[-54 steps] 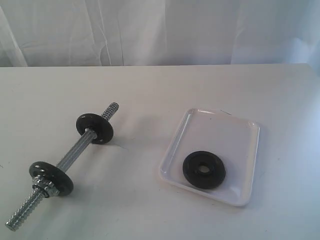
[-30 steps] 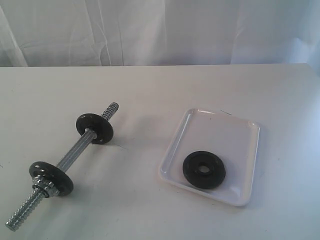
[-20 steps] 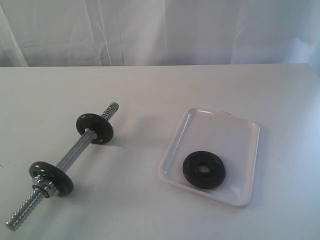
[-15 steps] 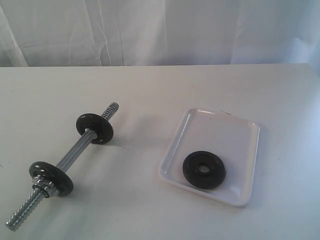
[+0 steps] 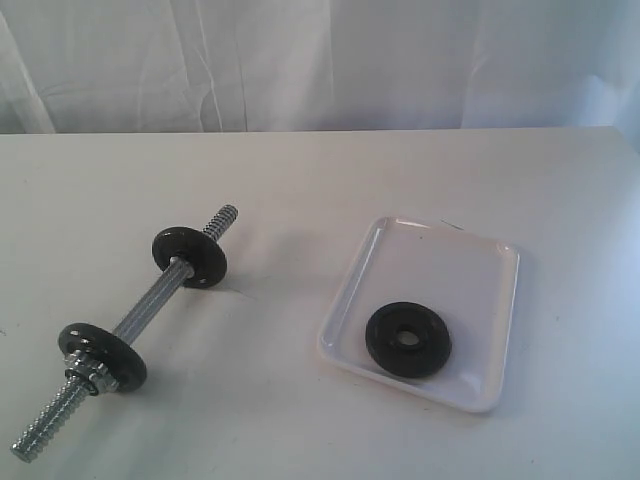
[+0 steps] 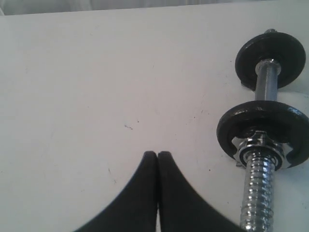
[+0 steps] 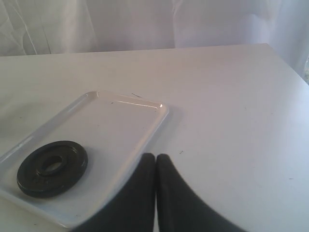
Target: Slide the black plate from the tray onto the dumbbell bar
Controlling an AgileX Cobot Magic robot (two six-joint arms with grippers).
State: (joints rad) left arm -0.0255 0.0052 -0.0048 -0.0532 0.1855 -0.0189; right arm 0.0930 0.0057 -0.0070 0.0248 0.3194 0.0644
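The black plate (image 5: 407,339) (image 7: 52,167) lies flat in the near part of the white tray (image 5: 450,265) (image 7: 120,118), right of the table's middle. The chrome dumbbell bar (image 5: 150,300) (image 6: 266,81) lies slanted on the left, with two thin black discs (image 5: 189,256) (image 5: 102,356) and a metal nut (image 6: 263,150) on it. Neither gripper shows in the exterior view. My left gripper (image 6: 157,155) is shut and empty over bare table beside the bar's threaded end (image 6: 258,198). My right gripper (image 7: 155,157) is shut and empty just outside the tray's rim.
The white table (image 5: 320,180) runs back to a pale curtain (image 5: 320,60). Its right edge (image 7: 289,67) shows in the right wrist view.
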